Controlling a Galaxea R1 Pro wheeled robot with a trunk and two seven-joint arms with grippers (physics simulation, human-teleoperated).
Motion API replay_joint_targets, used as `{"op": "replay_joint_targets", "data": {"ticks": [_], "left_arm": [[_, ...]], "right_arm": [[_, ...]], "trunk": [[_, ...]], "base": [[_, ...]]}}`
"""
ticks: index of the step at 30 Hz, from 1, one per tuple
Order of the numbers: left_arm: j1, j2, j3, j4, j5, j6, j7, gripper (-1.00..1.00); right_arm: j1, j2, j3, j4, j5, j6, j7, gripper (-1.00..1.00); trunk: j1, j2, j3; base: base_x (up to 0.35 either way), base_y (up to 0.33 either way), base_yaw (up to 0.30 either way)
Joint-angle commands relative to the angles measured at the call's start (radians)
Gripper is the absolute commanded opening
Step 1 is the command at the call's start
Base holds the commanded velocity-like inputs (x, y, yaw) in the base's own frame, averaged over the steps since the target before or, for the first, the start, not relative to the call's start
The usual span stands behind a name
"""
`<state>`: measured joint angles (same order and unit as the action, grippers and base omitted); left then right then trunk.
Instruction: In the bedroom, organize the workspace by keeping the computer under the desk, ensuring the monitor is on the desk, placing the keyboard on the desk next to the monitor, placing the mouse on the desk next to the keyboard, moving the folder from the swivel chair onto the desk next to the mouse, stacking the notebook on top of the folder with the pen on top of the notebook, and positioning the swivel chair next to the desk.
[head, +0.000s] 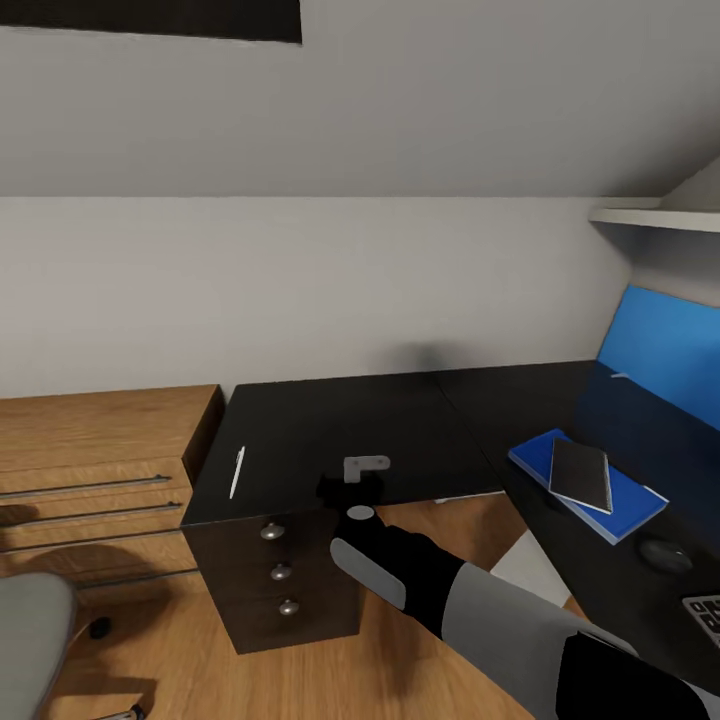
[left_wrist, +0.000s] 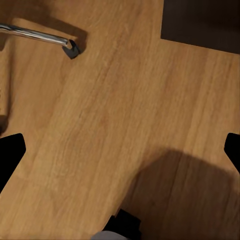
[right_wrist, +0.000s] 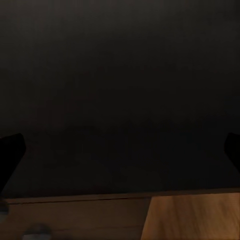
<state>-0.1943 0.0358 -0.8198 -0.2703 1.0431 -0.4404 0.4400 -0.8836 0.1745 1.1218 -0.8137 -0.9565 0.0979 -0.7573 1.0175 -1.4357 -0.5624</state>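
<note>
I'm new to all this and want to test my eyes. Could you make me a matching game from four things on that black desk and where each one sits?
Things:
1. pen
2. notebook
3. folder
4. mouse

Places:
A. under the notebook
B. alone near the desk's end above the drawers
C. on top of the folder
D. between the folder and the keyboard

Pairs: 1-B, 2-C, 3-A, 4-D

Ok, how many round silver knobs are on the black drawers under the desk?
3, stacked in a column on the black drawer front: top, middle, bottom. More could be hidden behind the right arm.
</note>
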Motion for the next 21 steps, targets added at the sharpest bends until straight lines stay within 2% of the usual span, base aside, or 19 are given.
{"op": "replay_joint_targets", "data": {"ticks": [1,13,17,21], "left_arm": [[-0.001,0.001,-0.009,-0.002,0.006,-0.002,0.007,1.0],[-0.001,0.001,-0.008,-0.002,0.006,0.0,0.008,1.0],[-0.001,0.002,-0.007,-0.002,0.006,0.0,0.008,1.0],[-0.001,0.002,-0.007,-0.002,0.006,0.0,0.008,1.0]], "right_arm": [[-0.002,0.0,0.003,-0.001,-0.001,0.006,-0.007,1.0],[-0.002,0.0,0.007,-0.01,-0.001,-0.012,-0.009,1.0],[-0.002,0.0,0.006,-0.044,-0.002,-0.013,-0.01,1.0],[-0.002,0.0,0.01,-0.048,-0.001,-0.014,-0.01,1.0]], "trunk": [[-0.004,0.007,0.002],[-0.05,0.091,0.04],[-0.065,0.119,0.052],[-0.081,0.147,0.065]], "base": [[0.0,0.0,0.0],[0.0,0.0,0.0],[0.0,0.0,0.0],[0.0,0.0,0.161]]}}
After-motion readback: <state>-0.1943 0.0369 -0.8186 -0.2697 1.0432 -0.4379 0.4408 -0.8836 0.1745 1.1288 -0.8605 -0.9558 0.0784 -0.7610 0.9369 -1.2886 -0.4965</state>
